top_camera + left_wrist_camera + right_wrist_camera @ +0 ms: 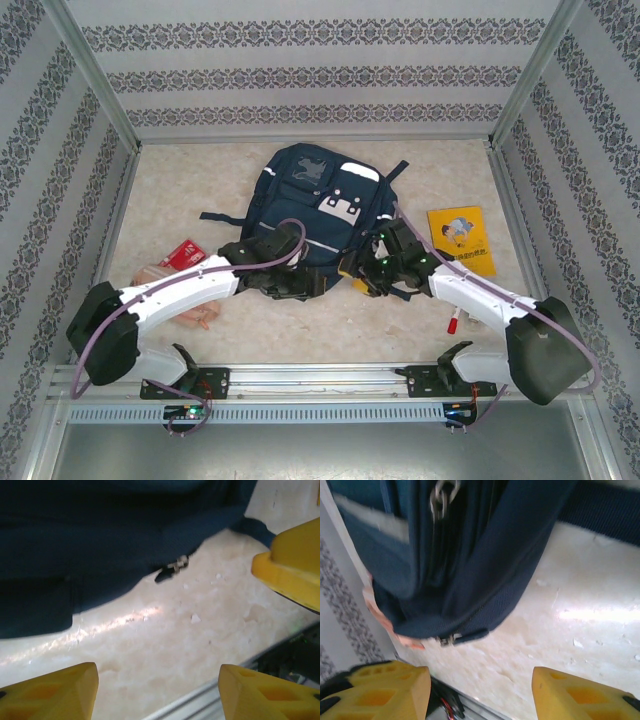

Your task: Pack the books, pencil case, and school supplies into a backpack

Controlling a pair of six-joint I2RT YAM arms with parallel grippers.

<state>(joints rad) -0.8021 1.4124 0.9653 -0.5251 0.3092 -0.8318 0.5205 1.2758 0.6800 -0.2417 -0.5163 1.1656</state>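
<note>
Top view
Backpack [320, 200]: lies flat on the desk [250, 340], front face up, at the middle of the surface toward 12 o'clock.
Backpack contents: its inside is hidden; the other task things all lie outside it on the desk.
Book [461, 240]: yellow, flat, at 3 o'clock from the backpack, near but apart.
Pencil case [152, 272]: peach-pink, at 8 o'clock from the backpack, partly under the left arm.
Red packet [183, 253]: just beside the pencil case, on its 1 o'clock side.
Marker [455, 322]: red cap, at 5 o'clock from the backpack, beside the right forearm.
Left claw [305, 285]: at the backpack's 6 o'clock edge; its spread is hard to read here.
Right claw [352, 270]: just beside the left claw, at the same bottom edge.

Left wrist view
Left claw [157, 695]: jaws wide apart, holding nothing, over bare desk.
Backpack [100, 540]: navy fabric across the 12 o'clock half.
Zipper pull [172, 567]: at the fabric's edge, resting on the desk.
Second yellow finger [295, 565]: enters at 3 o'clock.

Right wrist view
Right claw [480, 695]: jaws spread, holding nothing.
Backpack [470, 555]: hangs from 12 o'clock, its lower corner touching the desk.
Metal pull [440, 497]: at 12 o'clock on a zip line.
Dark pull [462, 637]: at the bottom corner.
</note>
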